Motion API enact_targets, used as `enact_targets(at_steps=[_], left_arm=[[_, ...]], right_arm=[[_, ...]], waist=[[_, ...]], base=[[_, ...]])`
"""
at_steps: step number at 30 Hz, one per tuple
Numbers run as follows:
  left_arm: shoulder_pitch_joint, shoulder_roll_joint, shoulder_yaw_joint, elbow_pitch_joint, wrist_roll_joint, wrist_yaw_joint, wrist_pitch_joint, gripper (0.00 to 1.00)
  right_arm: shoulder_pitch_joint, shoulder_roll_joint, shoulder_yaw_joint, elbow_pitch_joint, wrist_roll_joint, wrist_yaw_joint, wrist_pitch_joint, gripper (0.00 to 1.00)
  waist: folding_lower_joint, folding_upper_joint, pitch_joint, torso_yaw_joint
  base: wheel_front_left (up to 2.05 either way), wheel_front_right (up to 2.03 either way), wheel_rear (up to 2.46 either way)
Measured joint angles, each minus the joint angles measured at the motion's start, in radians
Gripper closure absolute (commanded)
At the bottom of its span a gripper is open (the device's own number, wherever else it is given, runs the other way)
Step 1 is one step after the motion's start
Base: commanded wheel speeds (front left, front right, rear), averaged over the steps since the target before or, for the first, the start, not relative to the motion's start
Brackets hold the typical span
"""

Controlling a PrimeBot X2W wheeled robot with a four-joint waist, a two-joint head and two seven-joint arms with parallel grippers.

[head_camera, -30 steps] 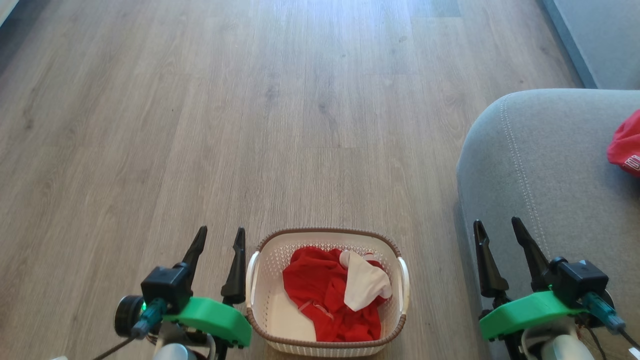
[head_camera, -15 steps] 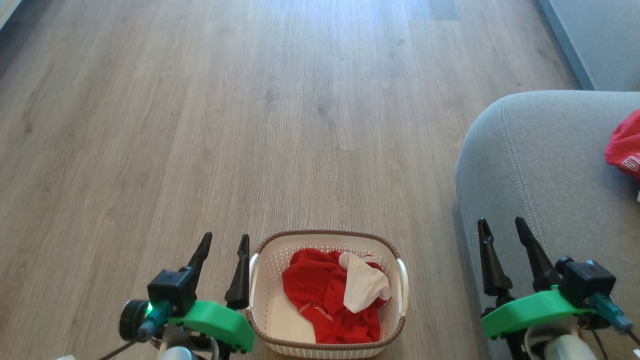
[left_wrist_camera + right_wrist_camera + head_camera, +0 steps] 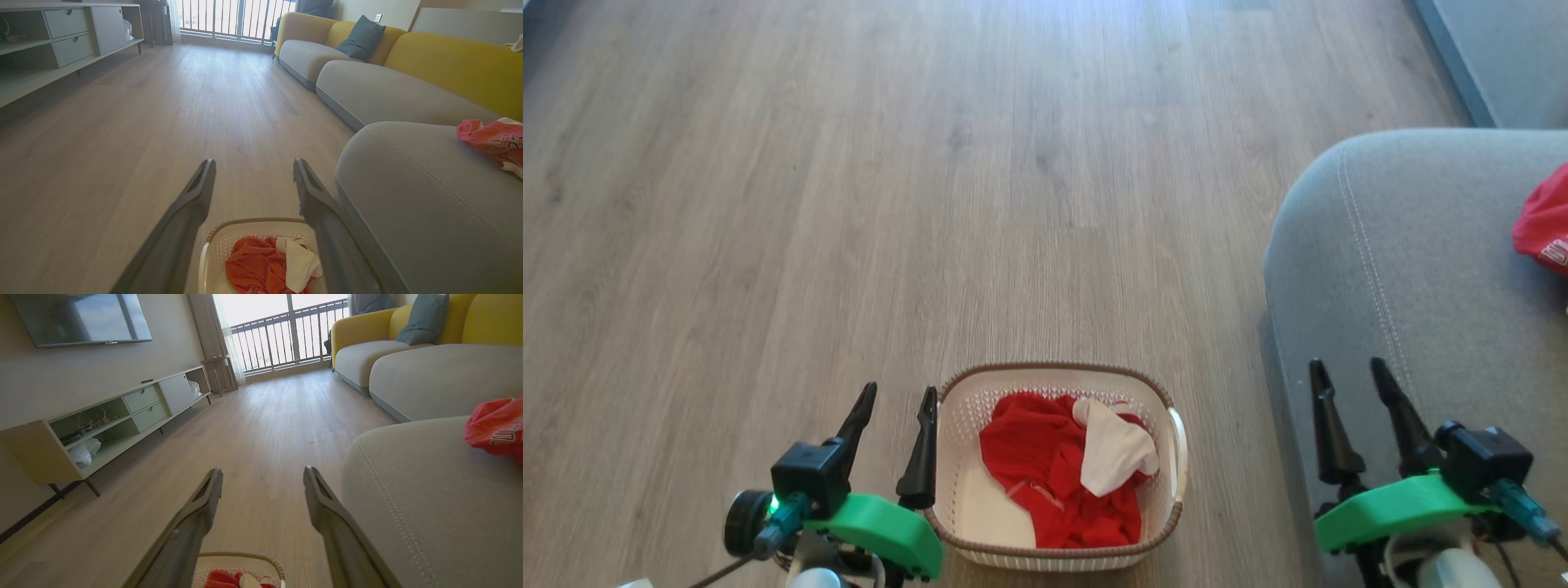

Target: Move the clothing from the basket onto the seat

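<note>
The cream basket (image 3: pixel 954 510) with a brown rim stands on the wood floor at the bottom middle of the head view and holds crumpled red clothing (image 3: pixel 1037 461) with a white panel (image 3: pixel 1115 453). The same basket (image 3: pixel 212 253) and red clothing (image 3: pixel 253 267) appear low in the left wrist view. My left gripper (image 3: pixel 897 396) hangs open just left of the basket, with nothing between its fingers. Open as well, my right gripper (image 3: pixel 1349 369) is over the left edge of the grey seat (image 3: pixel 1437 269). A red jersey (image 3: pixel 1543 224) with lettering lies on the seat at the right edge; the jersey (image 3: pixel 490 136) is on the seat (image 3: pixel 408 196).
Bare wood floor (image 3: pixel 931 180) stretches ahead and to the left. A low pale TV cabinet (image 3: pixel 110 416) lines the left wall. More sofa sections with yellow backs (image 3: pixel 441 61) and a dark cushion (image 3: pixel 361 38) run beyond the seat, toward a balcony railing (image 3: pixel 286 335).
The head view has shifted a little, so basket and seat sit slightly higher in it. Both grippers stay open, and the clothing in the basket lies as before.
</note>
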Motion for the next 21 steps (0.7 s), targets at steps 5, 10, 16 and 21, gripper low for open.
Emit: enact_targets(at_steps=[5, 10, 16, 21], left_arm=[[-0.006, 0.0, -0.021, 0.003, 0.0, -0.001, 0.0, 0.0], [-0.072, 0.0, -0.036, 0.011, 0.0, -0.001, 0.0, 0.0], [-0.233, -0.001, -0.084, 0.137, -0.021, -0.008, 0.0, 0.0], [-0.402, -0.001, -0.116, 0.274, -0.037, -0.018, 0.0, 0.0]], right_arm=[[-0.002, 0.004, -0.08, 0.039, -0.064, 0.0, 0.0, 0.0], [-0.035, 0.004, -0.107, 0.044, -0.064, 0.0, 0.0, 0.0], [-0.123, 0.004, -0.1, 0.036, -0.065, 0.0, 0.0, 0.0], [-0.161, 0.004, -0.066, -0.025, -0.055, 0.0, 0.0, 0.0]], waist=[[0.0, 0.0, 0.048, -0.021], [0.0, 0.0, 0.14, -0.048], [0.0, 0.0, 0.29, -0.086], [0.0001, 0.0, 0.438, -0.118]], base=[[0.0, 0.0, 0.0], [0.0, 0.0, 0.0], [0.0, 0.0, 0.0], [0.0, 0.0, 0.0]])
